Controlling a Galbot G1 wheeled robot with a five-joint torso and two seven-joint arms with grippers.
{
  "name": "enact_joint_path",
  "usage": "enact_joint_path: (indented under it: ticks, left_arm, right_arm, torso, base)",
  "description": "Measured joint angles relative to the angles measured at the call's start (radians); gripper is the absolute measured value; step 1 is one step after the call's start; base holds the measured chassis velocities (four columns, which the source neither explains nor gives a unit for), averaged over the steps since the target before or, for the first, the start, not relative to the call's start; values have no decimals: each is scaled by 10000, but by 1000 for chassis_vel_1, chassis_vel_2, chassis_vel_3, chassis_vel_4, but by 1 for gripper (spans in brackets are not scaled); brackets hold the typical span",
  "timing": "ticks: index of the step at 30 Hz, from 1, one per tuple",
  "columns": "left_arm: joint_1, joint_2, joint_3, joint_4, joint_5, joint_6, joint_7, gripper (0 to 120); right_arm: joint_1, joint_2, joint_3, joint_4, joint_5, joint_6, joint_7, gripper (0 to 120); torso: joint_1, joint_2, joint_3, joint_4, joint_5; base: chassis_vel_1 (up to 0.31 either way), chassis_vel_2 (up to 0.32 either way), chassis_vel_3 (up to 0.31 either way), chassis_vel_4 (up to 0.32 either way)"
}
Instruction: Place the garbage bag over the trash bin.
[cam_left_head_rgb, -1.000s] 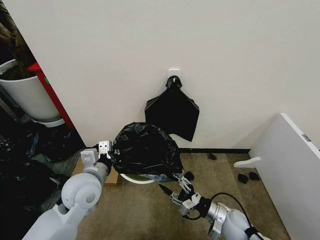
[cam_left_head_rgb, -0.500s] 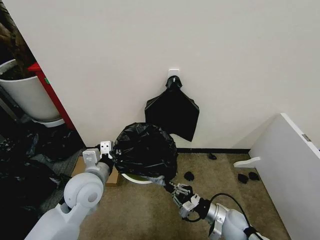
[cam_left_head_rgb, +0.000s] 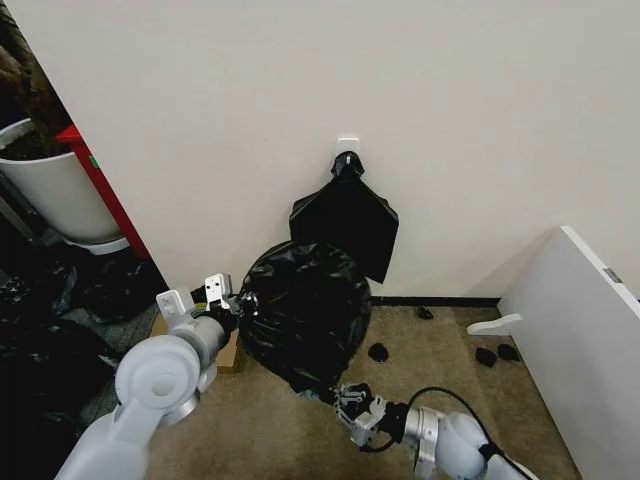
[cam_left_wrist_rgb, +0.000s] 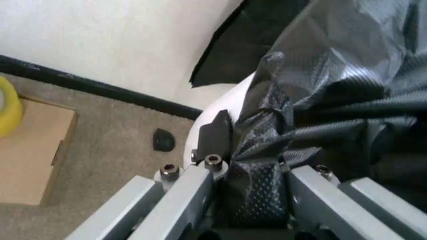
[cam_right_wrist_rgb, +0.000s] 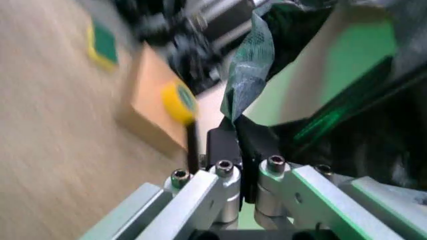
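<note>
**Black bag drawn down over bin by two grippers**

The garbage bag (cam_left_head_rgb: 305, 315) is seen draped over the trash bin (cam_left_wrist_rgb: 220, 107) against the white wall (cam_left_head_rgb: 300, 90), the bin almost wholly covered in the head view; a curve of its white side is exposed in the left wrist view. The bag's edge at about nine o'clock is pinched by the left gripper (cam_left_head_rgb: 237, 302), whose fingers (cam_left_wrist_rgb: 213, 132) are closed on a bunched fold of the crinkled plastic. At roughly five o'clock, low by the carpet (cam_left_head_rgb: 270, 430), the bag's lower hem is gripped by the right gripper (cam_left_head_rgb: 340, 397); its fingers (cam_right_wrist_rgb: 223, 145) are shown pressed together on a thin strip of film, with the bin's pale green wall just beyond. A flat black bundle (cam_left_head_rgb: 345, 222) is hung on the wall at twelve o'clock behind the bag. A cardboard box (cam_left_wrist_rgb: 30, 150) with a yellow tape roll (cam_right_wrist_rgb: 179, 102) lies beside the bin at nine o'clock.
</note>
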Motion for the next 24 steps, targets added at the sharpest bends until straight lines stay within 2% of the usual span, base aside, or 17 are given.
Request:
enact_joint_path:
  ticks: [1, 5, 9, 10, 11, 12, 15, 16, 17, 18, 20, 21, 23, 24]
  left_arm:
    - [0, 0, 0, 0, 0, 0, 0, 0]
    - [94, 268, 20, 88, 441, 41, 29, 0]
    - [65, 322, 43, 210, 616, -8, 116, 0]
    - [37, 324, 73, 272, 771, -106, 199, 0]
    - [19, 323, 140, 353, 1013, -225, 316, 0]
    - [19, 323, 140, 353, 1013, -225, 316, 0]
    - [3, 315, 391, 661, 1963, -668, 703, 0]
    - [3, 315, 391, 661, 1963, -668, 703, 0]
    - [14, 323, 472, 792, 2306, -762, 785, 0]
    - [39, 335, 516, 866, 2510, -819, 838, 0]
    - [48, 339, 529, 888, 2577, -837, 855, 0]
    - [84, 356, 562, 930, 2724, -887, 885, 0]
    - [192, 411, 715, 954, 3011, -1064, 949, 0]
    - [192, 411, 715, 954, 3011, -1064, 949, 0]
  right_arm:
    - [0, 0, 0, 0, 0, 0, 0, 0]
    - [296, 56, 992, -373, -2143, 14, 1592, 0]
    - [265, -110, 1212, -438, -2329, 16, 2168, 0]
    - [181, -266, 1155, -486, -2098, 10, 2524, 4]
    - [36, -462, 1004, -498, -1369, 3, 2614, 10]
    - [36, -462, 1004, -498, -1369, 3, 2614, 10]
    - [-425, -1039, 728, -301, 2730, -3, -13, 24]
    - [-425, -1039, 728, -301, 2730, -3, -13, 24]
    - [-508, -1231, 797, -270, 4562, -11, -1165, 31]
    - [-540, -1337, 922, -225, 5744, -14, -1939, 36]
    - [-557, -1383, 994, -192, 6247, -15, -2247, 38]
    - [-617, -1479, 1115, -68, 7160, -17, -2562, 45]
    - [-720, -1566, 1102, 244, 7851, -22, -1859, 53]
    - [-720, -1566, 1102, 244, 7851, -22, -1859, 53]
  torso:
    - [0, 0, 0, 0, 0]
    - [0, 0, 0, 1, -1]
    - [0, 1, 0, 1, -1]
    - [0, 1, 0, 2, 0]
    - [0, 2, 0, -1, -2]
    - [0, 2, 0, -1, -2]
    - [0, 2, 0, -3, 2]
    - [0, 2, 0, -3, 2]
    - [0, 2, 0, -2, 0]
    - [0, 2, 0, -1, 0]
    - [0, 2, 0, 0, -1]
    - [0, 2, 0, 0, -1]
    - [0, 2, 0, -2, -1]
    - [0, 2, 0, -2, -1]
  base:
    - [0, 0, 0, 0]
    - [0, 0, 0, 0]
    - [0, 0, 0, 0]
    - [0, 0, 0, 0]
    - [0, 0, 0, 0]
    - [0, 0, 0, 0]
    - [0, 0, 0, 0]
    - [0, 0, 0, 0]
    - [0, 0, 0, 0]
    - [0, 0, 0, 0]
    - [0, 0, 0, 0]
    - [0, 0, 0, 0]
    - [0, 0, 0, 0]
    - [0, 0, 0, 0]
